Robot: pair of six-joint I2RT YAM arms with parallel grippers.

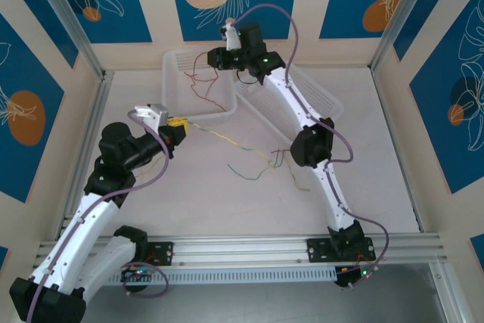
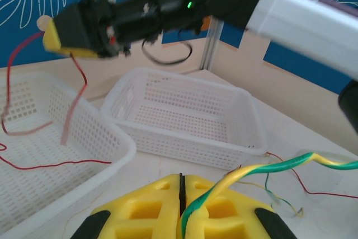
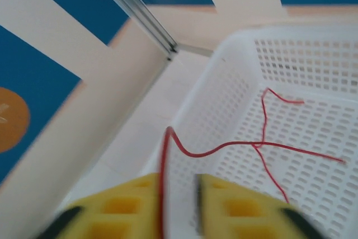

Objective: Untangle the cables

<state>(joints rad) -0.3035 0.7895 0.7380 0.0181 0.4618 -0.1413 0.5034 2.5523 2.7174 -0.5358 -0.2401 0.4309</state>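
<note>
Landmark: the white basket [image 1: 172, 73] that holds the red cable, at the far side of the table [image 1: 227, 209].
Right hand [image 3: 179, 191]: hovers over the basket. Its yellow fingers stand a narrow gap apart and pinch nothing between them.
Red cable [image 3: 224, 146]: it lies in wavy loops on the basket floor. Another red cable hangs from the right hand over the basket and runs along the inner edge of one finger.
Left hand [image 2: 180, 186]: just outside the basket's near wall, above the table, with its fingers pressed together on the yellow-and-green cable.
Yellow-and-green cable [image 2: 251, 169]: runs from the left hand's fingers away from the basket, across the table toward the loose cables.
Loose cables [image 1: 265, 164]: thin green, yellow and red strands crossing one another on the table, on the near side of the basket and well apart from it.
Second basket [image 2: 184, 146]: just beside the first basket, on the right arm's side.
</note>
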